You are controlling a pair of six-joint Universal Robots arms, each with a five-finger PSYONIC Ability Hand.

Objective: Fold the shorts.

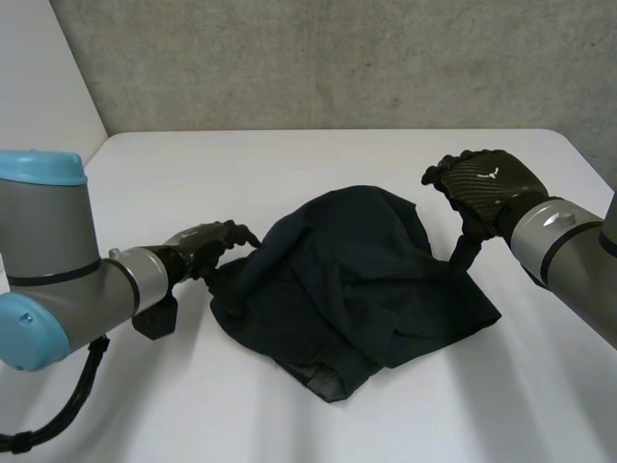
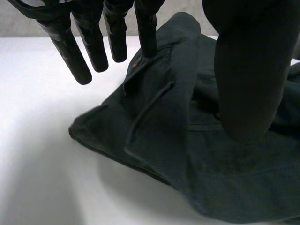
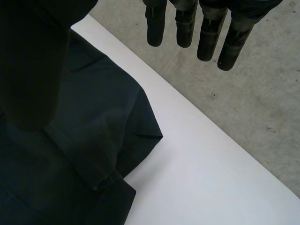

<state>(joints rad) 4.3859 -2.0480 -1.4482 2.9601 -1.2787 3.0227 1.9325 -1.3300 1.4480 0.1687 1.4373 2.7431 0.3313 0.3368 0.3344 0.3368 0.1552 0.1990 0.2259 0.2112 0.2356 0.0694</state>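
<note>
Shorts (image 1: 357, 280) lie heaped mid-desk (image 1: 289, 154) in the head view, stretched from one hand to the other. The left hand (image 1: 202, 246) touches their left edge; the right hand (image 1: 487, 183) hangs above their right edge. Left wrist view: fingers (image 2: 70, 51) straight and wide, one tip on the shorts. Right wrist view: fingers (image 3: 183, 28) straight, holding nothing, shorts under the thumb (image 3: 28, 70).
</note>
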